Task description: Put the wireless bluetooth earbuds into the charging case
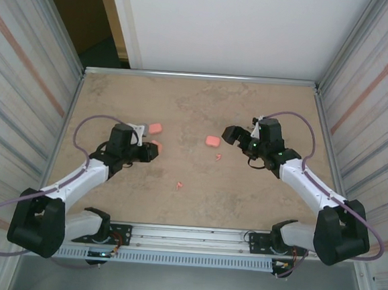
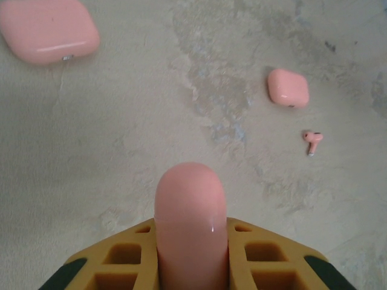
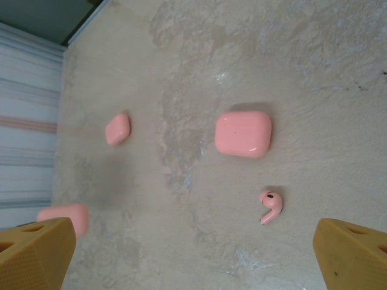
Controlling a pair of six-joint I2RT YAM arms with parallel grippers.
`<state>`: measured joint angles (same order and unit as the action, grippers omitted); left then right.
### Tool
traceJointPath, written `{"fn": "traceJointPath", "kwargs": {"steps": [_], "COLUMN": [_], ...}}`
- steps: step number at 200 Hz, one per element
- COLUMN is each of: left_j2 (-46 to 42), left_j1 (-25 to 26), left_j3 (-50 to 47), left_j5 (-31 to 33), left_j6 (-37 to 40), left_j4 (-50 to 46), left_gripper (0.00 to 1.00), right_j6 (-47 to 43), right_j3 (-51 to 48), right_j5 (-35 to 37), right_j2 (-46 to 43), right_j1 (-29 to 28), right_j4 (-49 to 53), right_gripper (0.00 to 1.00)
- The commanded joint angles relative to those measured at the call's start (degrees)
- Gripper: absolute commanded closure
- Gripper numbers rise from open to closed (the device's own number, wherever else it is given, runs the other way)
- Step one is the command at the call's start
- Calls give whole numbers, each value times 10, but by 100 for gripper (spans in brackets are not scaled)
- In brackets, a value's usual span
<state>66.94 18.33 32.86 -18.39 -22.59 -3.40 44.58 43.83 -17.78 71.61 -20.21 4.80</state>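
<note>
Left gripper [image 1: 152, 151]: clamped on a pink case [image 2: 190, 211]. The case's rounded end pokes out between the yellow fingers [image 2: 121, 257] at the lower middle of the left wrist view.
Second case [image 2: 48, 30]: flat on the table at the upper left of the left wrist view. In the overhead frame it sits just above the held one.
Right gripper [image 1: 231, 136]: fingers [image 3: 36, 254] spread wide, one in each lower corner of the right wrist view, with nothing between them.
Third case [image 3: 243, 134]: closed, lying on the table in the middle of the right wrist view. In the overhead frame it is just left of the right gripper.
Near earbud [image 3: 270, 205]: on the table below and right of the third case, close to it but not touching, stem pointing down-left.
Other earbud [image 1: 179, 184]: alone, lower centre of the overhead frame, well apart from every case and both grippers.
Table [image 1: 196, 205]: tan and mottled, with ribbed metal walls [image 1: 18, 71] at either side.
</note>
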Motion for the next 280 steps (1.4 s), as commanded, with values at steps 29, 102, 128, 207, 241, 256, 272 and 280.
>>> {"fn": "traceJointPath", "kwargs": {"steps": [29, 102, 128, 207, 241, 256, 272, 280], "left_j2": [34, 81, 86, 95, 84, 74, 63, 57], "left_j1": [-3, -2, -3, -3, -3, -2, -2, -3], "left_j3": [-4, -10, -11, -25, -25, -25, -23, -22], "left_j5": [-7, -8, -4, 8, 15, 20, 25, 27], "left_j6": [-5, -12, -10, -14, -12, -12, -12, -13], "left_j4": [4, 22, 21, 28, 22, 18, 14, 12], "left_gripper": [98, 91, 83, 62, 54, 49, 45, 43], "right_j6": [3, -4, -9, -16, -18, -24, -35, -43], "right_j3": [26, 36, 38, 41, 44, 47, 52, 56], "right_j5": [-1, -4, -5, 0, 2, 3, 6, 9], "right_j2": [12, 25, 26, 17, 9, 4, -1, -2], "right_j1": [3, 3, 3, 3, 4, 4, 6, 5], "right_j4": [0, 4, 10, 23, 31, 37, 49, 58], "right_gripper": [1, 1, 1, 1, 1, 1, 1, 1]}}
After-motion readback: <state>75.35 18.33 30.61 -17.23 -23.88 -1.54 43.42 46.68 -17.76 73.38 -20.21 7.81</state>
